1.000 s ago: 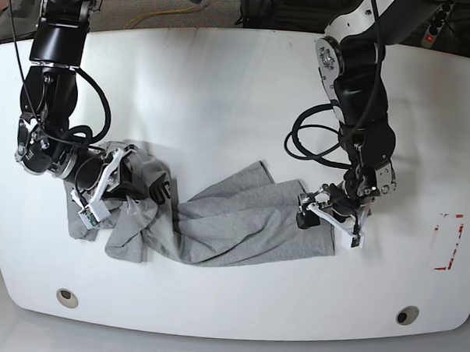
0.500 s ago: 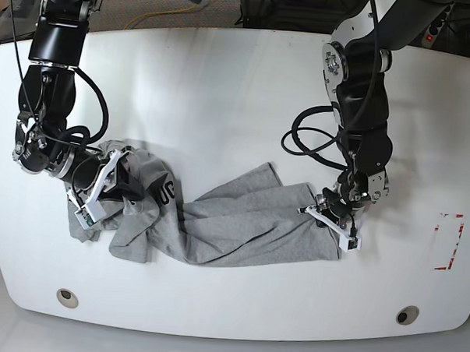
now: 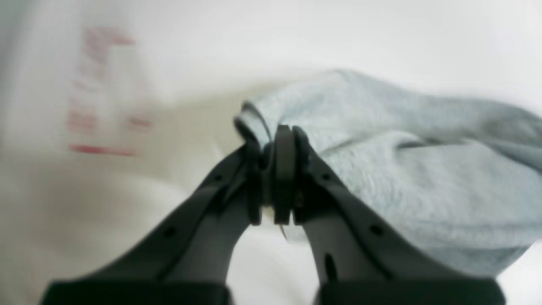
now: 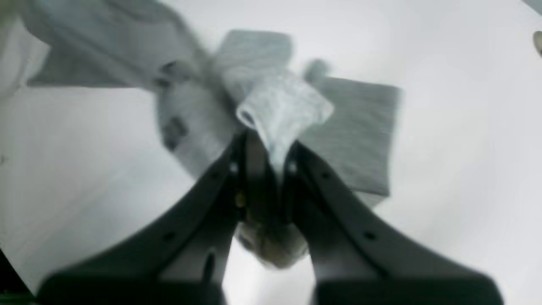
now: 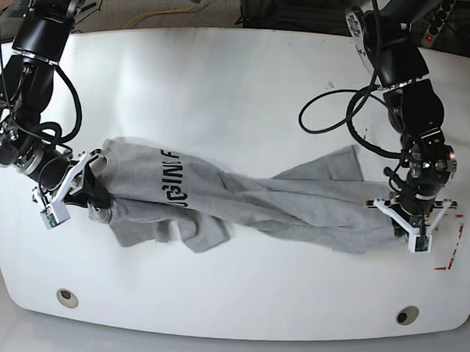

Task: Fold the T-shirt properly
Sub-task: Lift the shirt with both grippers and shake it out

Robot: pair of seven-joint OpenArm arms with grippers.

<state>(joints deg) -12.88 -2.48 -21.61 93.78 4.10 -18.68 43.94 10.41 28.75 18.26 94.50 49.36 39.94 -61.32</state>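
You have the heather-grey T-shirt (image 5: 241,203) strung lengthwise across the white table (image 5: 239,83), its long axis running between your right gripper (image 5: 85,187), pinched on one bunched end, and your left gripper (image 5: 411,217), clamped on the opposite edge.

Two black arms (image 5: 37,66), looped black cables (image 5: 331,110), black end effector (image 5: 408,222) fingers.
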